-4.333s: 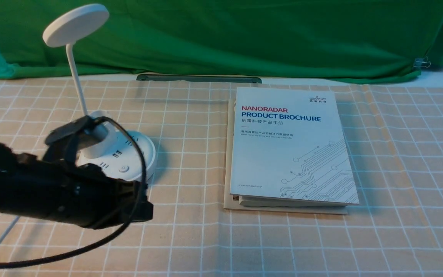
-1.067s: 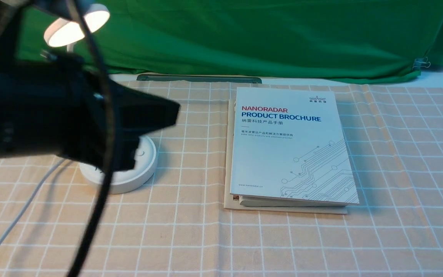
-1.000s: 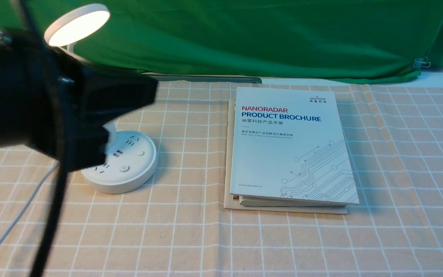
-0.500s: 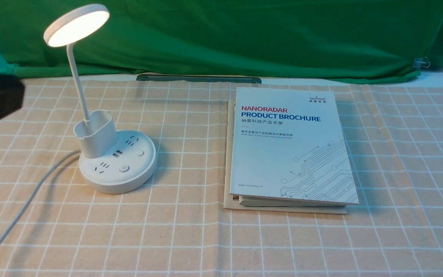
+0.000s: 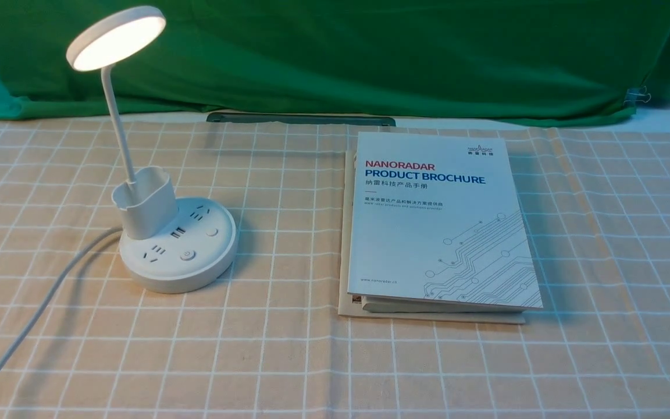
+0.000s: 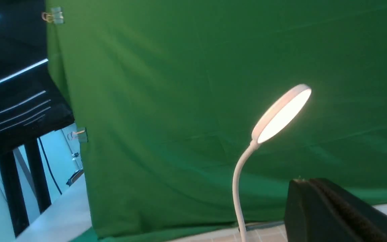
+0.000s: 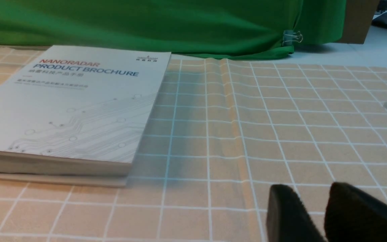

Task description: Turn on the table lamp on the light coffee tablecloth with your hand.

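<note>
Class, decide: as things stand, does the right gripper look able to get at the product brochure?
Probably yes: the right gripper sits low over the light coffee tablecloth, and only bare cloth lies between it and the product brochure.

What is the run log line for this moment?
lamp: lit | left pincer: shut, off lamp | right pincer: open, above cloth | brochure: right of lamp
</note>
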